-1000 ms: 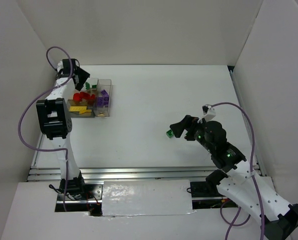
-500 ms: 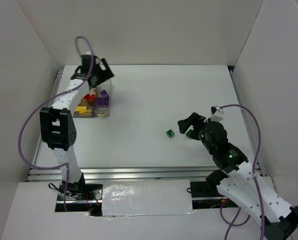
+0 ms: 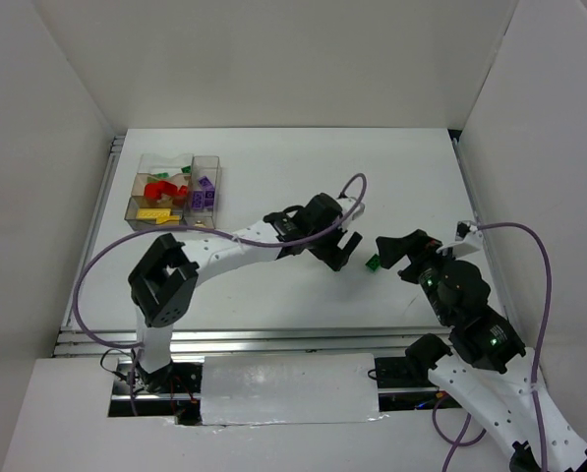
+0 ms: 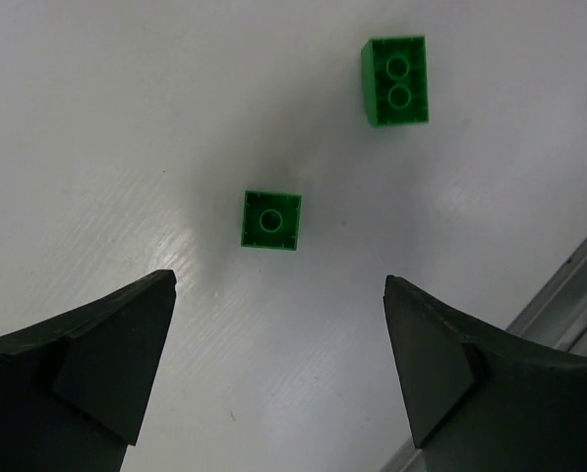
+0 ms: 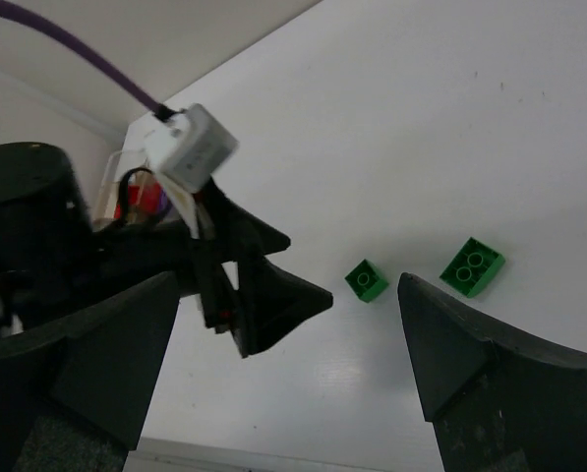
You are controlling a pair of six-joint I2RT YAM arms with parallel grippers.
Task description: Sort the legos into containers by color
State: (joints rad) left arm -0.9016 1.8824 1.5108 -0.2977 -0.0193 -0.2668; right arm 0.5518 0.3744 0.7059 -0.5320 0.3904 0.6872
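Two green legos lie on the white table at centre right: a small one-stud brick (image 4: 271, 219) and a two-stud brick (image 4: 397, 67). Both also show in the right wrist view, the small one (image 5: 367, 279) and the two-stud one (image 5: 472, 266). In the top view only the two-stud brick (image 3: 372, 263) shows; the small one is hidden under my left gripper (image 3: 340, 251). The left gripper (image 4: 278, 285) is open and empty above the small brick. My right gripper (image 3: 396, 258) is open and empty just right of the bricks. The clear container (image 3: 175, 192) at far left holds red, yellow, purple and green legos.
The left arm (image 3: 234, 241) stretches across the table from the left base towards the centre. White walls enclose the table on three sides. A metal rail (image 3: 273, 339) runs along the near edge.
The left arm swung from the container at far left to the table's centre, over the green bricks. The right gripper drew back to the right, leaving a second green brick on the table.
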